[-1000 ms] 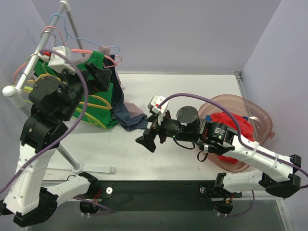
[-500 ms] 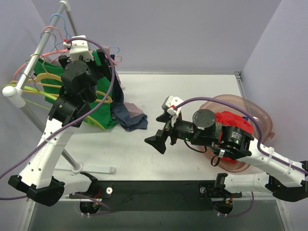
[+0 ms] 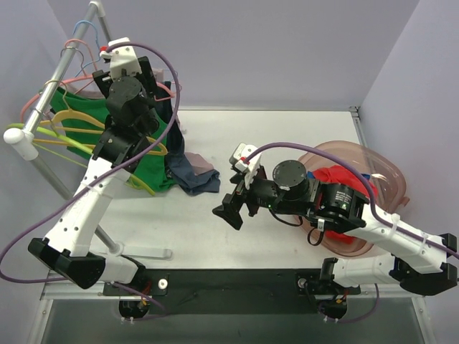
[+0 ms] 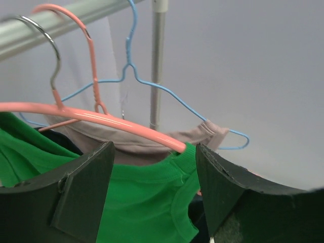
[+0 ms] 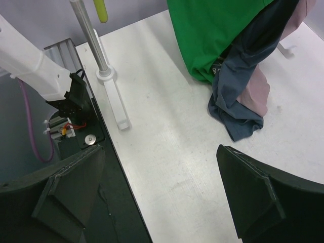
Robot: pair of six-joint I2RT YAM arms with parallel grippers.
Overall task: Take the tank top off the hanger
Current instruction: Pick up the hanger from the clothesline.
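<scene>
Your left claw (image 4: 153, 164), from its wrist, stands wide apart gripping nothing, the green tank top (image 4: 136, 202) on a pink hanger (image 4: 126, 126) just ahead; your right claw (image 5: 162, 190) gapes empty above the table (image 5: 167, 131); overhead, it hangs on the rack (image 3: 61, 82), far left.

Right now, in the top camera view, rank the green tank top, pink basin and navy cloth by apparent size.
1. green tank top and pink basin: look alike, both partly hidden.
2. navy cloth: clearly smallest.

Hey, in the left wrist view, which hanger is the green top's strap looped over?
The thick pink hanger, whose arm runs under the strap of the green top. The thin blue wire hanger behind it carries a beige garment instead.
</scene>
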